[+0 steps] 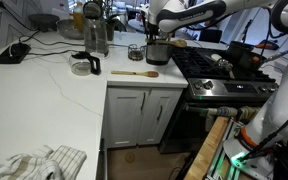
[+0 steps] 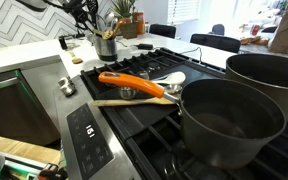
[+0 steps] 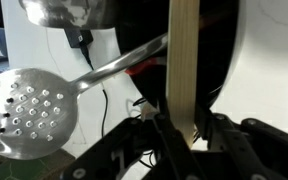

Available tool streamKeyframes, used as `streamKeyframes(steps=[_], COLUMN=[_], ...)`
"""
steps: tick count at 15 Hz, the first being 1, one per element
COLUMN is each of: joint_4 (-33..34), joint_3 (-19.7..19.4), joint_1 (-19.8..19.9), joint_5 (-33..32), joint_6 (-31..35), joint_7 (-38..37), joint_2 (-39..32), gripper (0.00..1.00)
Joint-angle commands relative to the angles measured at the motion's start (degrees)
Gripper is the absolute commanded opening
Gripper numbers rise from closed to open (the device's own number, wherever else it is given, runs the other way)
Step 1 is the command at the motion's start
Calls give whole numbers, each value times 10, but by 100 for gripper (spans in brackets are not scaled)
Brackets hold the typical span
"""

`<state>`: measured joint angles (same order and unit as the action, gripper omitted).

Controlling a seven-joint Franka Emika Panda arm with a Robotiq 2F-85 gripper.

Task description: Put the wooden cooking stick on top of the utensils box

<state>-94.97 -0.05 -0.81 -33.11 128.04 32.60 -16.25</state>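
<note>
Wooden cooking stick (image 3: 184,70): flat pale strip, upright in the wrist view, running toward 12 o'clock from the tool (image 3: 184,135), whose fingers are opening around its lower end. Slotted metal spoon (image 3: 29,108): at 9 o'clock of the stick, handle slanting toward 2 o'clock, up to the stick. Utensils box (image 1: 156,54): just under the tool in an exterior view, standing on the white bench (image 1: 44,85) beside the stove (image 1: 209,65).

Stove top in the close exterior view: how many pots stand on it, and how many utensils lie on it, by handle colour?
Dark pots: 2
Orange-handled utensil: 0
Wooden-handled utensil: 1
Total: 3
</note>
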Motion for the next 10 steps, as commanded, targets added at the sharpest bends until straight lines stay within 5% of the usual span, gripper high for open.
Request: streamKeyframes(steps=[1,6,10], joint_4=[26,29,5], joint_3=[-1,2,22], joint_1=[-4,-4,-5], joint_5=[-9,-4,42], joint_6=[-26,-27,-69], joint_7=[7,17,60], joint_2=[-16,-12,17], gripper=[61,99,100])
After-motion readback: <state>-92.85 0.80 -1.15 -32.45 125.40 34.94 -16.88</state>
